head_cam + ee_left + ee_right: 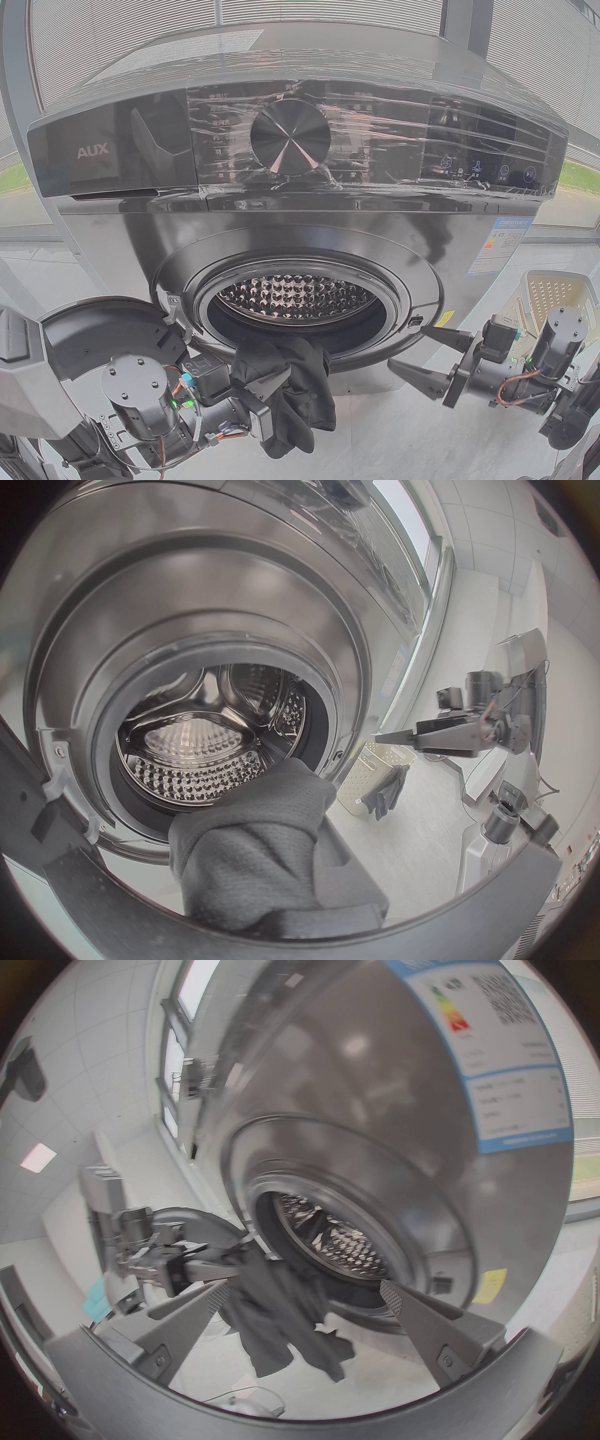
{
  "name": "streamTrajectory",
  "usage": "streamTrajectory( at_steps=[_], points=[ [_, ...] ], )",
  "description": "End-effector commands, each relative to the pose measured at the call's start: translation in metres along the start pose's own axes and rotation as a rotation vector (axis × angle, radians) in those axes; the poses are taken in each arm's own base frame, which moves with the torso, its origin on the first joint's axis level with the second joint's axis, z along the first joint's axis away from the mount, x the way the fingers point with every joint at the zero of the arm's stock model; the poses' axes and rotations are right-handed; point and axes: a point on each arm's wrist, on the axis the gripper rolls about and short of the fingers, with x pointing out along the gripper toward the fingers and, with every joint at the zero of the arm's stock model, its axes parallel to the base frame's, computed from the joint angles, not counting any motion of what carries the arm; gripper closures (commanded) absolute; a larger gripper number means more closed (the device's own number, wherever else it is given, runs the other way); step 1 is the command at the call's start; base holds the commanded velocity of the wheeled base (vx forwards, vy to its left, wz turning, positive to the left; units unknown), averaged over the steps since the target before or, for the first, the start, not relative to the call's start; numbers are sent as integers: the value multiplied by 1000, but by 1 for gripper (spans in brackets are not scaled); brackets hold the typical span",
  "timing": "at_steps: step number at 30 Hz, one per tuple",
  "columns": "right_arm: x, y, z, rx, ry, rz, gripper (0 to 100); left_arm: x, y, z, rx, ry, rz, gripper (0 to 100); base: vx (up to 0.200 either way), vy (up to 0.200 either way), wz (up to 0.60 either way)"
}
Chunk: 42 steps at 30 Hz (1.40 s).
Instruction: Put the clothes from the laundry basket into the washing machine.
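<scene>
A black garment (294, 387) hangs from my left gripper (275, 382), which is shut on it just below the front rim of the washing machine's drum opening (297, 299). In the left wrist view the cloth (250, 849) bunches in front of the steel drum (200, 742), outside it. My right gripper (407, 347) stands open with nothing in it, to the right of the opening and level with its lower rim. The right wrist view has its two fingers (406, 1313) spread wide, with the hanging garment (281, 1316) beyond them. The laundry basket (556, 300) stands on the floor at the right.
The round door (100, 337) is swung open to the left, behind my left arm. More dark clothes (387, 792) hang over the rim of the basket (369, 770). Pale bare floor (400, 431) lies in front of the machine between the two arms.
</scene>
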Motion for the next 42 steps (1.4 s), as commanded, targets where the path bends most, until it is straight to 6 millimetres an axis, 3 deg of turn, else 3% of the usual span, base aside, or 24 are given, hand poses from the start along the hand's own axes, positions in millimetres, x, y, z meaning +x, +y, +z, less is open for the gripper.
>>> streamTrajectory(
  at_steps=[1,7,8,13,17,22,36,42],
  points=[
    [-17,22,5,-18,-20,99,0,13,-3,-11,12,35,-9,100,0,0,0],
    [-17,23,4,-18,-17,104,0,44,1,-18,9,33,-22,100,0,0,0],
    [-17,23,4,-19,-18,106,0,65,6,-23,-2,18,-3,100,0,0,0],
    [-20,22,0,-17,2,98,0,115,20,-23,-51,-83,92,100,0,0,0],
    [-21,22,-5,-55,30,89,0,146,27,-23,-98,-148,127,100,0,0,0],
    [-10,18,-18,-74,74,-19,0,179,49,-31,-97,-194,184,100,0,0,0],
    [2,14,-23,-76,75,-132,0,217,81,-8,-103,-284,284,100,0,0,0],
    [2,14,-23,-75,73,-132,0,246,92,-15,-105,-341,301,100,0,0,0]
  ],
)
